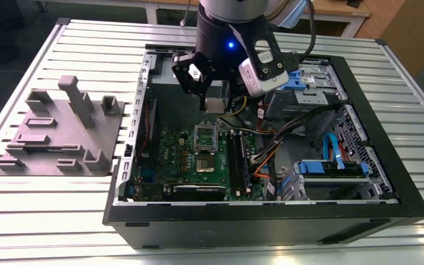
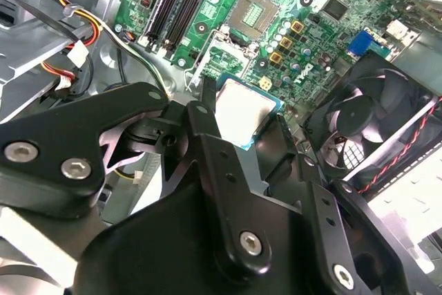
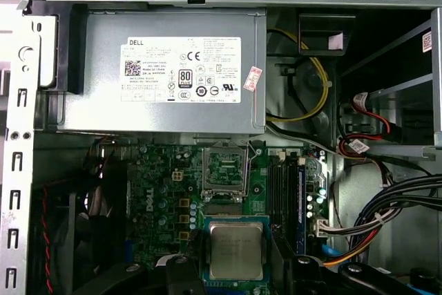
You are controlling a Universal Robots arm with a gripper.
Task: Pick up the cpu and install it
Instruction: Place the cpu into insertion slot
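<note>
A counter of ribbed pale metal slats takes up most of the exterior view. Beyond its far edge stand a light wooden table and a wooden cabinet, with dark floor at the far corner on the exterior view's left.

A black computer case lies on the counter on its side, open at the top. Close beside it, toward the exterior view's left, sits a grey plastic block with raised posts and slots. The arm reaches down into the far end of the case, and a small blue light glows on it.

Inside the case, a grey power box with a white label sits against one wall, and the green circuit board covers the floor beside it. A black fan stands at the edge of the board. Bundled cables in orange, yellow and black run between the board and the blue-clipped drive bays.

On the board, the silver socket frame is hinged open, with green showing through its centre.

The pincer is clamped on the cpu, with black fingers pressed against opposite edges. In the first wrist view the cpu faces up flat, with its silver top showing. It is held above the board, just beside the open frame.
</note>
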